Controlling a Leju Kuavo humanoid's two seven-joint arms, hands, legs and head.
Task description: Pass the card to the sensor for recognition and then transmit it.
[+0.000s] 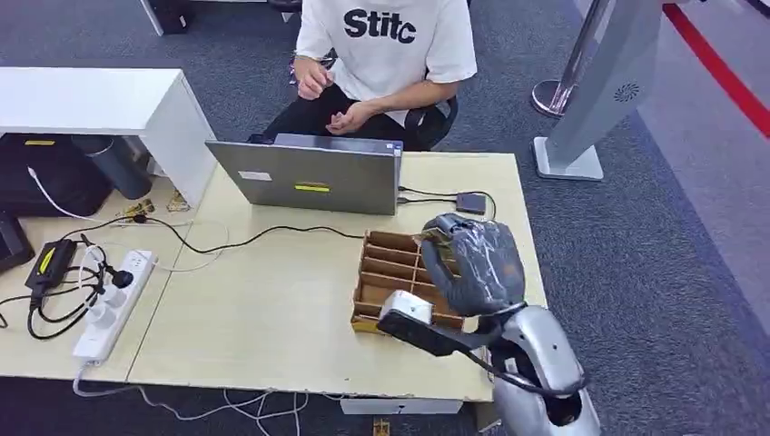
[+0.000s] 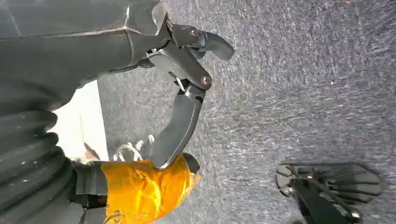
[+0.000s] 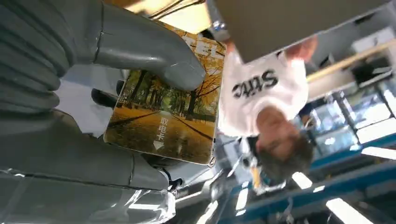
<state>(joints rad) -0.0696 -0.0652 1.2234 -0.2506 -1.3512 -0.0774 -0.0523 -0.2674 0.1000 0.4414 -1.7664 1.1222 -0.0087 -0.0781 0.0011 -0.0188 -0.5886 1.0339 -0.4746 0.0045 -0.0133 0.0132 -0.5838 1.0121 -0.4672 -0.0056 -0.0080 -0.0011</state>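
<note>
Right robot hand (image 1: 474,263) was raised over the wooden divided box (image 1: 392,272) at the counter (image 1: 272,309) right side. It held the card (image 3: 164,119), thumb pressed on the card's printed face, an autumn tree scene. Left robot hand (image 2: 140,140) hung over grey carpet (image 2: 303,93), fingers (image 2: 180,126) curved loosely around nothing, thumb wrapped in orange tape. A person (image 1: 386,54) sat behind the open grey laptop (image 1: 309,177). A power strip (image 1: 113,304) lay at the counter's left.

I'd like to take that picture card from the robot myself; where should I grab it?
Take the card by its free end with the white arrow, coming from the side away from the right hand. Its thumb presses the other end, so the arrow end sticks out bare.
</note>
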